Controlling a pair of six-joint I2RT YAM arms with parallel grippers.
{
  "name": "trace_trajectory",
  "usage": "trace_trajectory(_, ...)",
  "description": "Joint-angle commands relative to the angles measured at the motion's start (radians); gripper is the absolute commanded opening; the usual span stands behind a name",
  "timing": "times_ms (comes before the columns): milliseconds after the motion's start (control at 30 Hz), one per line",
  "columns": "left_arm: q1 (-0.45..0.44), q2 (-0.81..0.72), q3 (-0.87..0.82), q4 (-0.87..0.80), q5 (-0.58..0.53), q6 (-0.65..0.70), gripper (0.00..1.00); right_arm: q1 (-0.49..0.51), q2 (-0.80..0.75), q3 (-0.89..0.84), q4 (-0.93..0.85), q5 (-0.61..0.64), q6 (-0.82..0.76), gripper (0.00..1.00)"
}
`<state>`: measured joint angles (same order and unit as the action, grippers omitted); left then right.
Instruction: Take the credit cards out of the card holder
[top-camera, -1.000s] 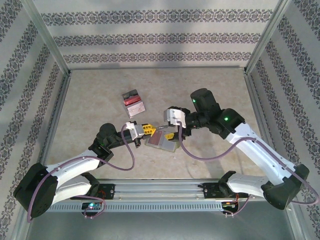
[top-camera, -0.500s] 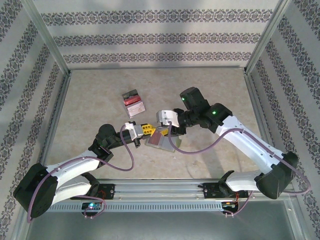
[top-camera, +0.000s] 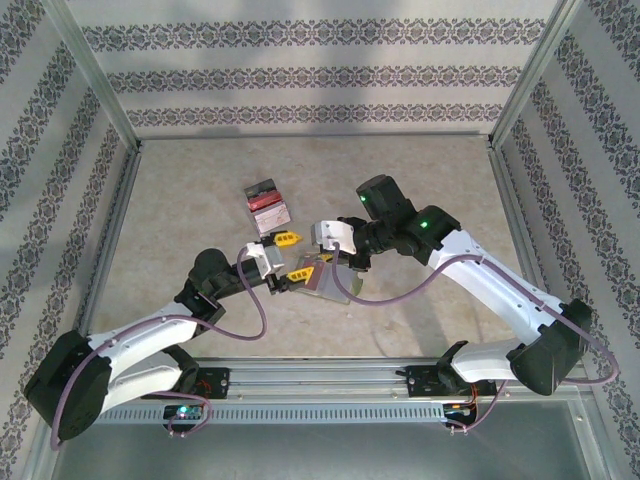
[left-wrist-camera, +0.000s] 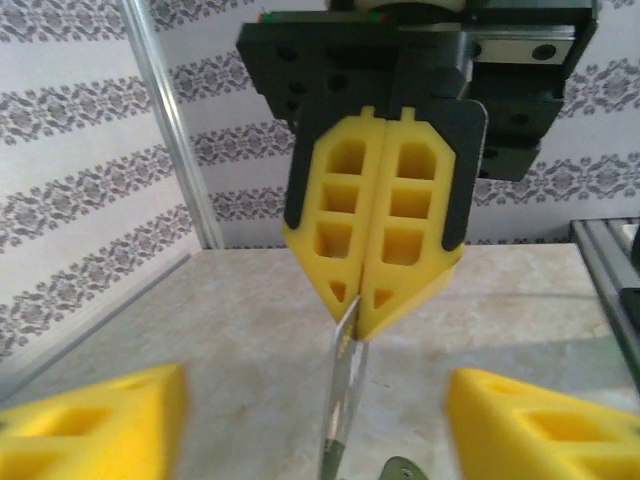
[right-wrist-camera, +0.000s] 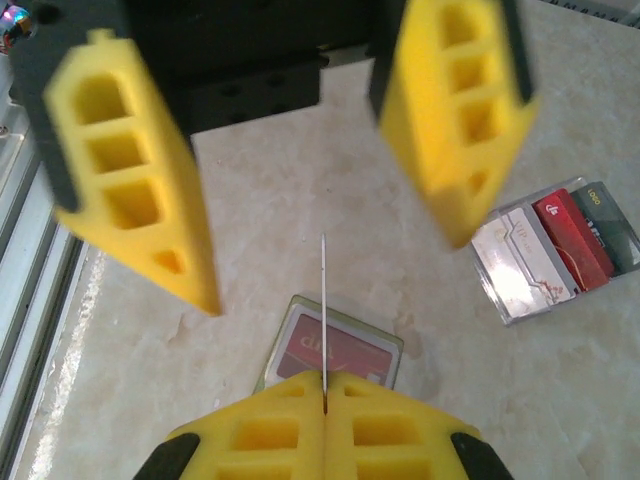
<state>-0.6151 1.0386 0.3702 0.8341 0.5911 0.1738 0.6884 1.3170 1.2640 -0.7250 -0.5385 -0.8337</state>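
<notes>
Left hand (top-camera: 291, 256), right hand (left-wrist-camera: 360, 305) yellow; card holder (top-camera: 325, 288) olive; cards (right-wrist-camera: 565, 235) red, pinkish, dark grey; table (top-camera: 200, 200) beige marbled.

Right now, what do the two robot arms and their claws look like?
The left arm and right arm have glossy white shells with chunky black joints, and each trails a purple cable. The right one shows small green lights. The left gripper and right gripper carry bright yellow, wedge-shaped plastic fingers with rectangular cut-outs, mounted on black blocks.
</notes>
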Motion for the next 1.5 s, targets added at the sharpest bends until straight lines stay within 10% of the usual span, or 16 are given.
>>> trace_trajectory(0,-0.006,-0.051,0.016,-0.094,-0.075,-0.038,0.87,-0.022,-0.031,-0.006,-0.018,0.007,0.037,0.0)
trace_trajectory(367,0.294,-0.064,0.182,-0.584,-0.247,-0.443,1.0,-0.073,-0.088,-0.07,0.05,0.155,0.232,0.0)
trace_trajectory(800,0.614,0.363,0.626,-1.077,-0.252,-0.771,1.0,-0.07,-0.147,-0.163,0.092,0.15,0.303,0.0)
trace_trajectory(1467,0.612,0.768,0.757,-0.724,-0.039,-1.182,1.0,-0.064,-0.209,-0.233,0.078,0.181,0.327,0.0)
